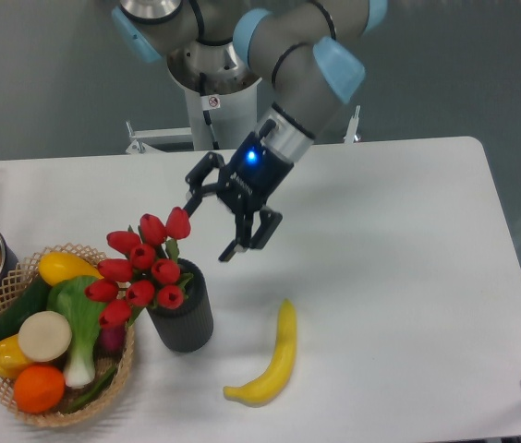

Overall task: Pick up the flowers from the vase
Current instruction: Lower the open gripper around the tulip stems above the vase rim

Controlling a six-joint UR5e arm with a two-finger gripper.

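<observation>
Gripper (212, 229) spread wide, empty, tilted, just right of top tulip bud. Flowers (140, 268) lean left in vase (184, 316), over basket (20, 277) rim.

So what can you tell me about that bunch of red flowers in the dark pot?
The flowers are a bunch of about nine closed red tulip buds with a few green leaves between them, looking artificial. They stand in a short, dark, ribbed vase and lean left, over the rim of the wicker basket. The claw hangs open just right of the topmost bud, not gripping anything.
</observation>
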